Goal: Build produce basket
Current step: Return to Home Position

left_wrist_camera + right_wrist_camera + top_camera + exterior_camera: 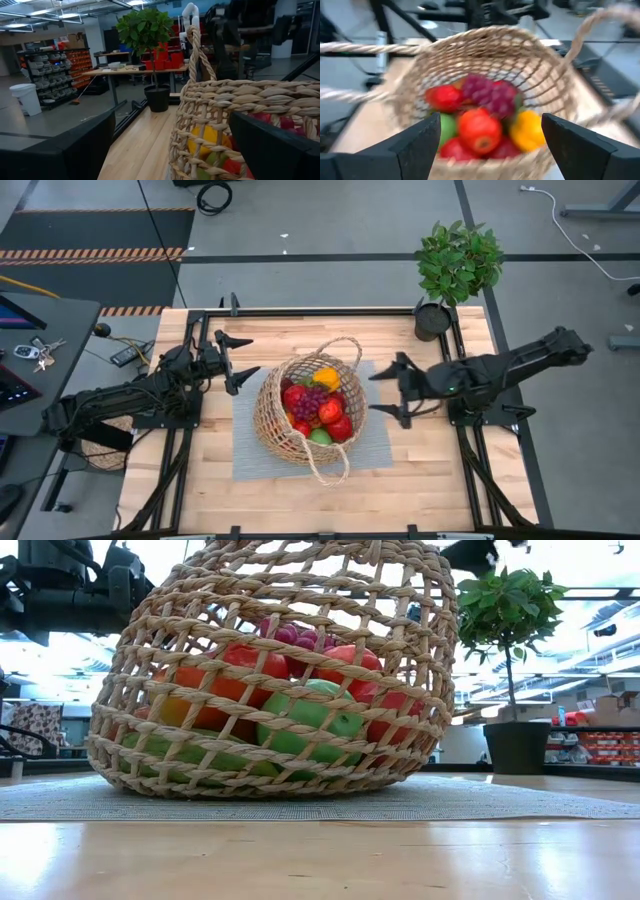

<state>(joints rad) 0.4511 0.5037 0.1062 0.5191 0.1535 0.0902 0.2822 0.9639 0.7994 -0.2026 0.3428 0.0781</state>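
Observation:
The tan wicker basket (272,418) stands at the table's middle, its bottom on a grey mat (372,452); it fills the low view (270,755). One looped handle (343,346) rises at its far side, another (330,470) lies over its near rim. The produce (318,408) lies heaped inside: red pieces, purple grapes (490,95), a yellow piece (526,129) and a green apple (315,715). My left gripper (240,358) is open just left of the basket. My right gripper (384,391) is open to its right, clear of it, pointing at the produce.
A potted green plant (455,270) stands at the table's far right corner. Black frame rails (180,450) run along both sides of the table under the arms. Bare wood (300,505) lies between the mat and the near edge.

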